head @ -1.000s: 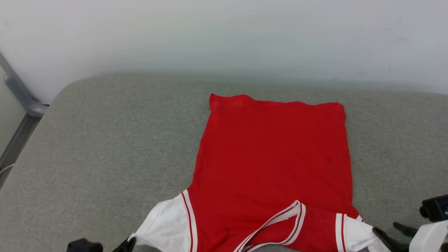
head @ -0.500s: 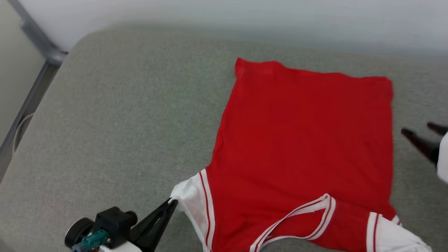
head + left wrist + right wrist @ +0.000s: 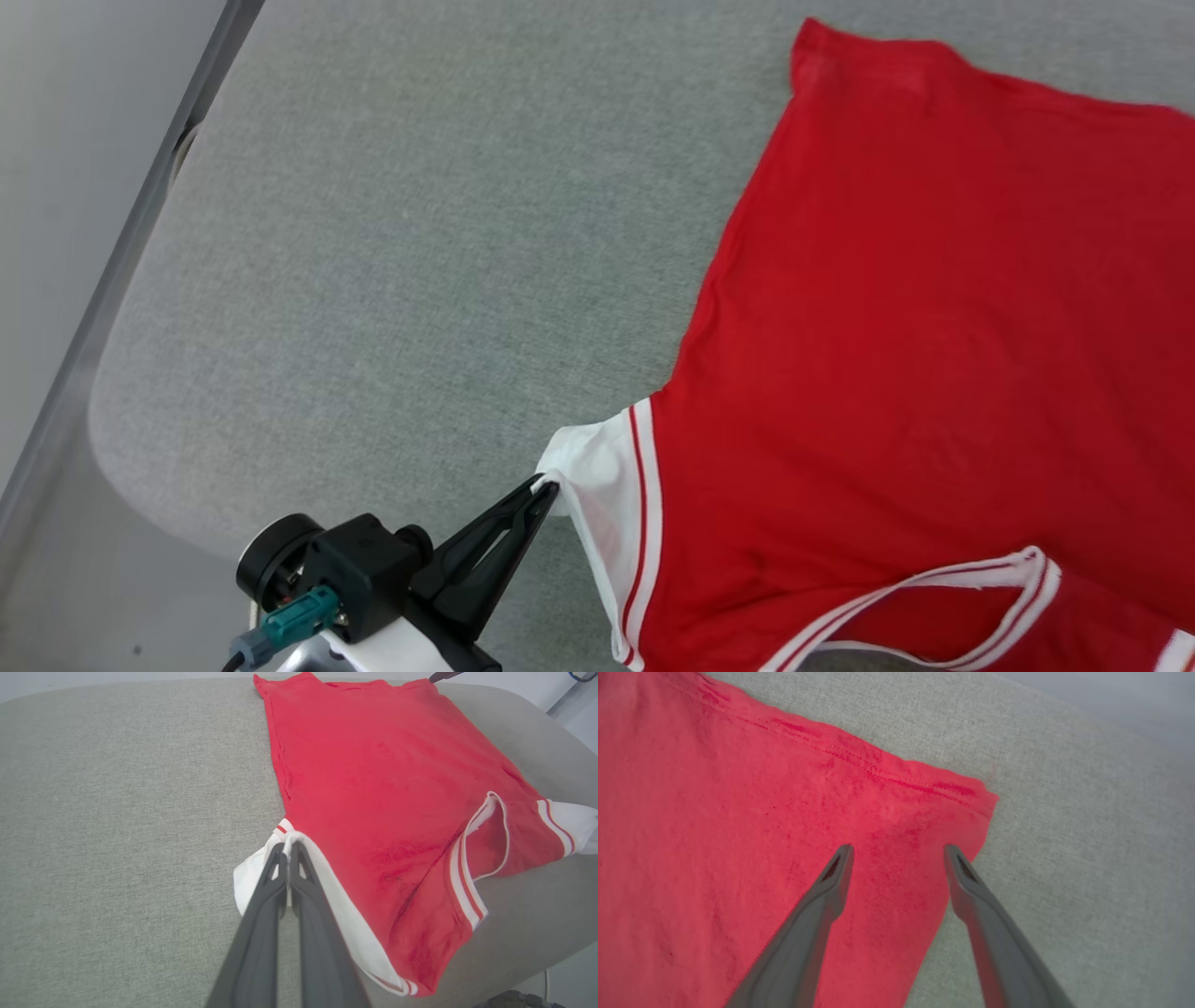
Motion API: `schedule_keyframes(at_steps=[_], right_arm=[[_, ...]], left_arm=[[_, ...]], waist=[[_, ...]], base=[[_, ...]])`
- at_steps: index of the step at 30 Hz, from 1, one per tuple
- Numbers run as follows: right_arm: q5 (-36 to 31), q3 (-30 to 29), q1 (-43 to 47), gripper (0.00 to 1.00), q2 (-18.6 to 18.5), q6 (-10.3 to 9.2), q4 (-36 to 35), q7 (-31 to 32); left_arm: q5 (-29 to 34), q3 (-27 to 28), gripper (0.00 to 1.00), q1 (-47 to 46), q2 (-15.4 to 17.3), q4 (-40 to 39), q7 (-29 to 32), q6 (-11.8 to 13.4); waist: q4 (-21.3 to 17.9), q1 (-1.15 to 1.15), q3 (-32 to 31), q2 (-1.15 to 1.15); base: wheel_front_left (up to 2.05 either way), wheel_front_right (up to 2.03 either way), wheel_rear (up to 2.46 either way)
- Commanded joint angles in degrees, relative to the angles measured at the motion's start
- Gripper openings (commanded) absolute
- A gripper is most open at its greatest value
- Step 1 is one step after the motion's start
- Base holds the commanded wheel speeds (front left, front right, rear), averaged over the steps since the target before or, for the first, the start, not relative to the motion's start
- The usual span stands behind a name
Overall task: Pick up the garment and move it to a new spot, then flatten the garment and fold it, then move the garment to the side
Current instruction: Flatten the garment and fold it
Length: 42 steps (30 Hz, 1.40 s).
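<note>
While the left claw (image 3: pixel 544 485) stays pinched on the white sleeve edge (image 3: pixel 597 457) of the red jersey shirt with white short sleeves (image 3: pixel 934 327), the right claw (image 3: pixel 899 849) has left the near sleeve and is now spread over the far hem corner (image 3: pixel 971 794). The shirt lies flat on the grey fabric cushion (image 3: pixel 420 233), stretching away beyond the left claw's tips. Flattening looks nearly done, so folding probably comes next.

Left end effector (image 3: pixel 544 485) clamped on the garment (image 3: pixel 934 280) sleeve, right end effector (image 3: pixel 899 848) spread wide.
</note>
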Motion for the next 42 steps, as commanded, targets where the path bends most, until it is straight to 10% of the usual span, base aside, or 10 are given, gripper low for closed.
schedule_keyframes(at_steps=[1, 8, 9, 11, 12, 42], right_arm=[[-0.70, -0.58, -1.41, 1.00, -0.61, -0.04, 0.52, 0.33], [-5.20, -2.46, -0.47, 1.00, 0.43, -0.04, 4.83, 1.86], [-5.31, -2.00, 1.70, 0.82, 1.65, -0.03, 5.74, 2.24], [-4.99, -2.08, 3.05, 0.04, 2.47, -0.03, 6.15, 2.65], [-5.01, -2.19, 3.50, 0.00, 2.71, -0.03, 6.32, 2.65], [-0.35, -4.92, 27.98, 0.00, 8.03, -0.05, 0.77, -11.34]], left_arm=[[0.02, -0.10, 0.00, -1.11, -0.36, -0.31, -0.17, -0.07], [-0.13, -0.54, 0.00, -1.96, -1.42, 0.53, -0.90, -0.36], [-0.27, -0.62, 0.00, -2.18, -1.61, 1.11, -1.26, -0.46], [-0.31, -0.62, 0.00, -2.40, -1.69, 1.54, -1.57, -0.46], [-0.36, -0.66, 0.00, -2.55, -1.79, 1.68, -1.61, -0.52], [-4.56, 3.51, 0.00, 6.44, 0.81, 6.75, -4.75, 3.64]], waist=[[2.83, -0.01, 2.85, 0.00], [4.29, -0.01, 3.82, 0.00], [4.25, -0.01, 3.78, 0.00], [4.07, -0.01, 3.65, 0.00], [3.96, -0.01, 3.50, 0.00], [-12.72, -0.01, -18.22, 0.00]], base=[[0.00, 0.00, 0.00], [0.00, 0.00, 0.00], [0.00, 0.00, 0.00], [0.00, 0.00, 0.00], [0.00, 0.00, 0.00], [0.00, 0.00, 0.00]])
